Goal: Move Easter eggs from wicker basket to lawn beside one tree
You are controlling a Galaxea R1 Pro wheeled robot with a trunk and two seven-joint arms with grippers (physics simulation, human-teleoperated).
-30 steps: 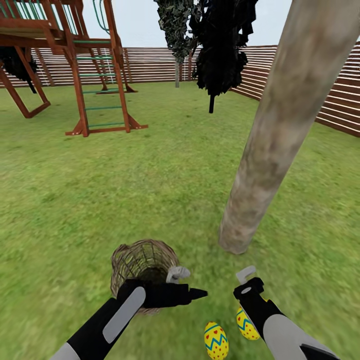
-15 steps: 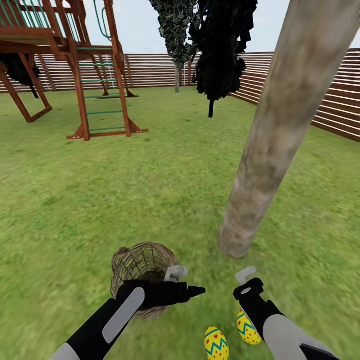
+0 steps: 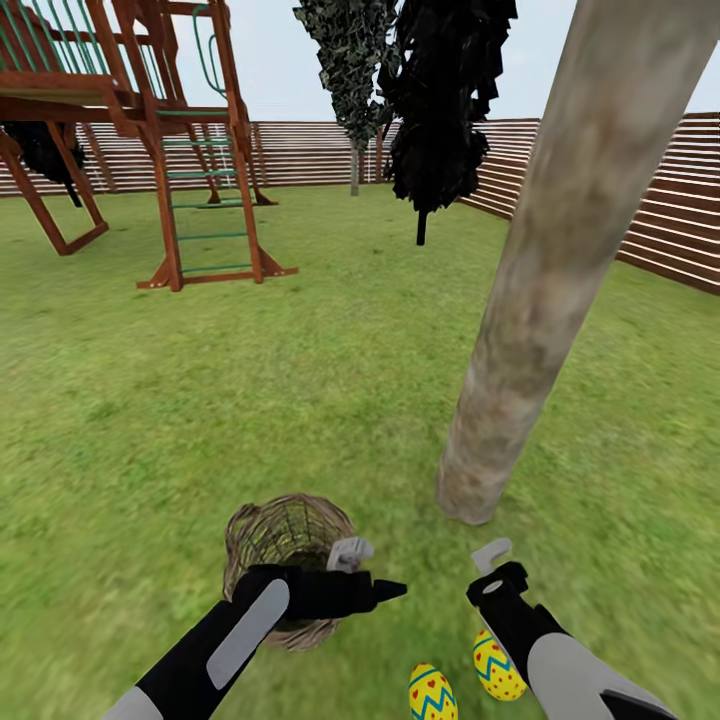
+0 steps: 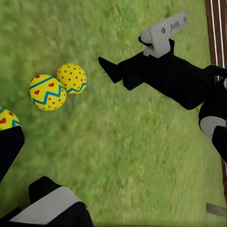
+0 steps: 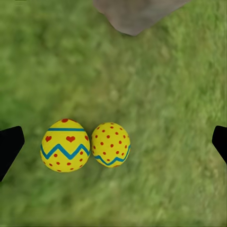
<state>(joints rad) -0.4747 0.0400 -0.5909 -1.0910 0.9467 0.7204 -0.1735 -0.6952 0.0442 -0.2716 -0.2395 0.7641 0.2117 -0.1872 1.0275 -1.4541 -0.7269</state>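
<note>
Two Easter eggs lie side by side on the lawn (image 3: pixel 330 400) near the foot of the tree (image 3: pixel 540 290): a heart-marked egg (image 3: pixel 432 693) (image 5: pixel 65 145) (image 4: pixel 47 92) and a dotted egg (image 3: pixel 497 666) (image 5: pixel 111 144) (image 4: pixel 72 78). My right gripper (image 3: pixel 497 588) (image 5: pixel 113 143) (image 4: pixel 110 69) hangs open straight above them. A third egg (image 4: pixel 5 118) shows cut off at the edge of the left wrist view, beside one fingertip (image 4: pixel 9 146). My left gripper (image 3: pixel 390 590) is open over the grass, hiding part of the wicker basket (image 3: pixel 270 530) from the head camera.
A wooden play set (image 3: pixel 150 140) stands far off to the left. A slatted fence (image 3: pixel 660 220) runs along the back and right. Two dark conifers (image 3: pixel 440 110) stand beyond the tree. Open grass stretches ahead of the basket.
The head camera has tilted up a little, so the whole picture has slid down. Both arms and the eggs on the grass have stayed where they were.
</note>
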